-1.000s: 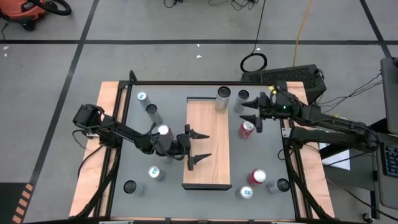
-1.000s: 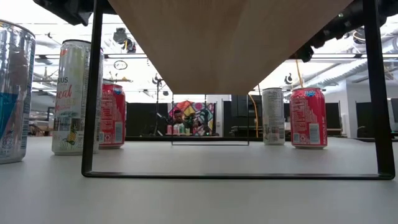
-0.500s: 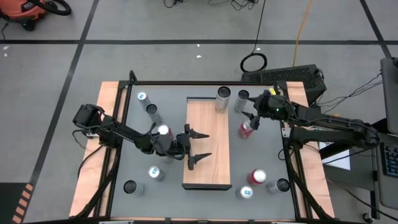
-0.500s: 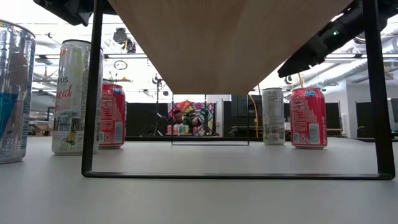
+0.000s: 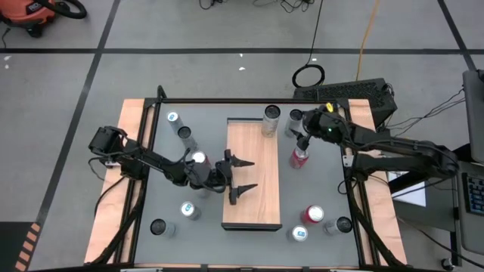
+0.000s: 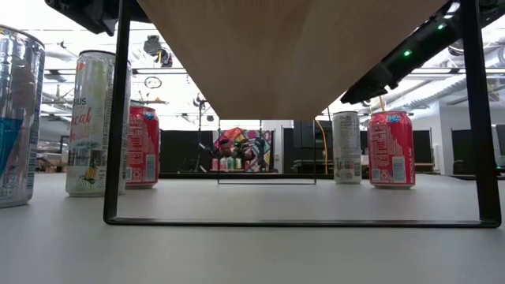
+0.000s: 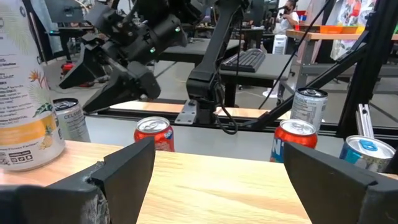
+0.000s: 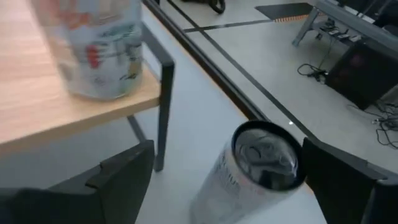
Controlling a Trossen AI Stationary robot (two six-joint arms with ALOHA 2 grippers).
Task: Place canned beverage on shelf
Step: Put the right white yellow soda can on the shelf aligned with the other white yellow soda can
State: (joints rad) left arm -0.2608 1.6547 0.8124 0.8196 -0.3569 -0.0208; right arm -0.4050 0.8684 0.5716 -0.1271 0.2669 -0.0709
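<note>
High view: the shelf stands mid-bench, its long axis running near to far, with one pale can on its far end. The left gripper hovers over the shelf's left half, jaws apart and empty. The right gripper is off the shelf's far-right corner, above a dark-topped can on the grey bench, with a red can just nearer.

Right wrist view: this alone shows the jaws standing wide to either side of the dark-topped can, not touching it (the can on the shelf sits close to that corner's edge).

Low view: only here does the shelf's underside show, with thin dark legs and open room beneath.

Left wrist view: bare board lies ahead of the left jaws. Loose cans stand on both sides of the shelf, along the bench's edges.
</note>
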